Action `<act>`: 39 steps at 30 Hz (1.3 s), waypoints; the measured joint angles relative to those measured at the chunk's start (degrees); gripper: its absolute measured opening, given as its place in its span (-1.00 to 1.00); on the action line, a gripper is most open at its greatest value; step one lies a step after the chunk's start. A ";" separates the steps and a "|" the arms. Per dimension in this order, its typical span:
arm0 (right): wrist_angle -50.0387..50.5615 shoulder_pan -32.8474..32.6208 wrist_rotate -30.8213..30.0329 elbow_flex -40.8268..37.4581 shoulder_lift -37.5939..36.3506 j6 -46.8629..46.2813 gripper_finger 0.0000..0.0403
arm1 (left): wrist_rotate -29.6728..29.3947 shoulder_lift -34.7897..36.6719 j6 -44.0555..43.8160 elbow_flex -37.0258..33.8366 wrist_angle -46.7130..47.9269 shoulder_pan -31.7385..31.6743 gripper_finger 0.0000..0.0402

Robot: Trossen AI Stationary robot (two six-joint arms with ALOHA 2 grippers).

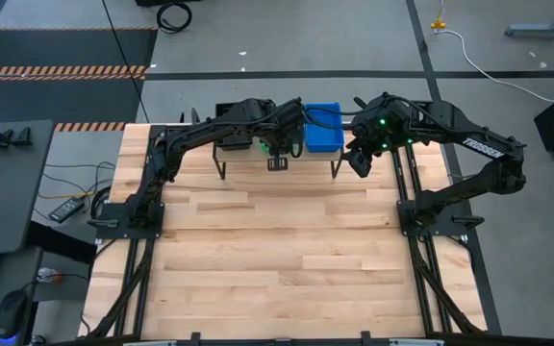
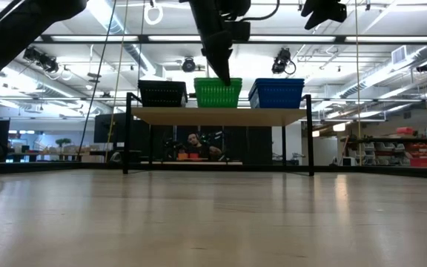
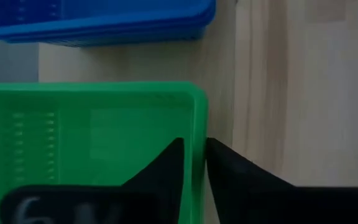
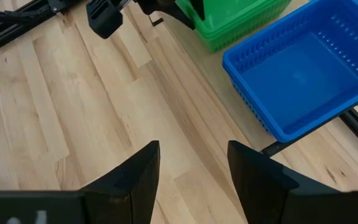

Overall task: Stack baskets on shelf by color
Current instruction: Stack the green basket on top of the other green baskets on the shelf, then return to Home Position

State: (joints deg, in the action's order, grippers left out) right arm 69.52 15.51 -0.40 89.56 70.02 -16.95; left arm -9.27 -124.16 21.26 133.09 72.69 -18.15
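On the shelf (image 2: 221, 116) stand a black stack of baskets (image 2: 161, 94) at the left, a green one (image 2: 217, 95) in the middle and a blue one (image 2: 276, 94) at the right, each on its bottom. My left gripper (image 3: 194, 165) comes down on the green basket (image 3: 92, 143) and is part open astride its near wall. My right gripper (image 4: 193, 168) is open and empty, above the table just in front of the shelf's right end, near the blue baskets (image 4: 303, 74). My left gripper is around the green basket's near wall at its rim (image 3: 199, 134), not yet pinching it, one finger inside the basket and one outside. The fingers (image 2: 223, 70) come from above, pointing down. The basket sits level on the green stack on the shelf.
The shelf stands at the table's far edge (image 1: 277, 125). Bare wooden tabletop (image 1: 287, 250) stretches from the shelf to the near edge. A person shows in the room behind, seen under the shelf (image 2: 193, 142).
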 joint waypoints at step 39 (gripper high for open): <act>-1.92 -1.05 0.20 0.00 -2.97 1.53 -0.18 | -3.47 13.59 -22.81 0.08 -10.92 11.92 -0.57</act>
State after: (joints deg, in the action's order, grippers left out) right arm 67.59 14.45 -0.21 89.56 67.05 -15.42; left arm -12.74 -110.56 -1.56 133.16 61.77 -6.23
